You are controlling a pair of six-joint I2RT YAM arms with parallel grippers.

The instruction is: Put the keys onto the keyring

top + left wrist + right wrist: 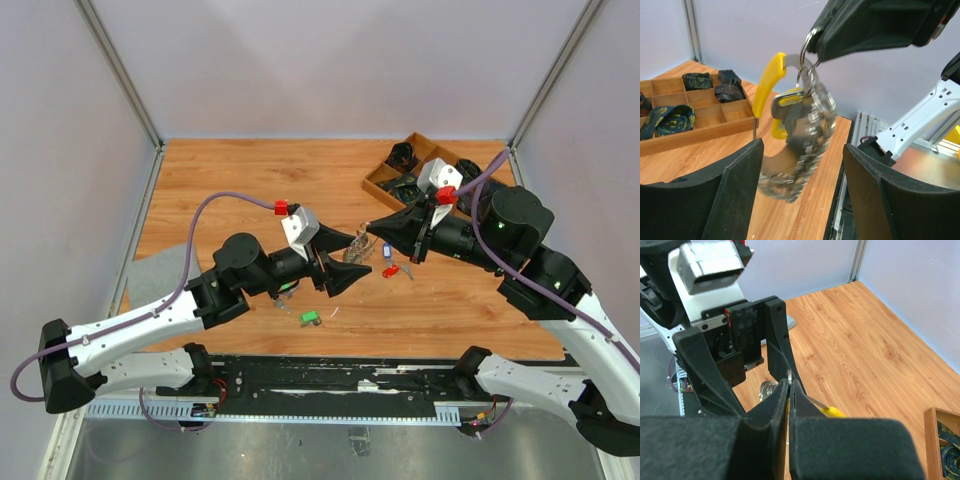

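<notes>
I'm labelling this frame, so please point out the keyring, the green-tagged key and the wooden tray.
keyring point(810, 127): left wrist view, on its silvery coil.
green-tagged key point(310, 318): top external view, on the green tag.
wooden tray point(700, 132): left wrist view, on its near wall.

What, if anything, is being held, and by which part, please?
The right gripper holds the keyring by its top wire loop; the left gripper holds nothing.

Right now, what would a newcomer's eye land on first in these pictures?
Mid-scene, the right end effector pinches the keyring, a silvery coil with a yellow curved piece, which dangles between the open fingers of the left end effector. A green key lies on the table toward its near edge; a wooden tray sits at the far right.
</notes>
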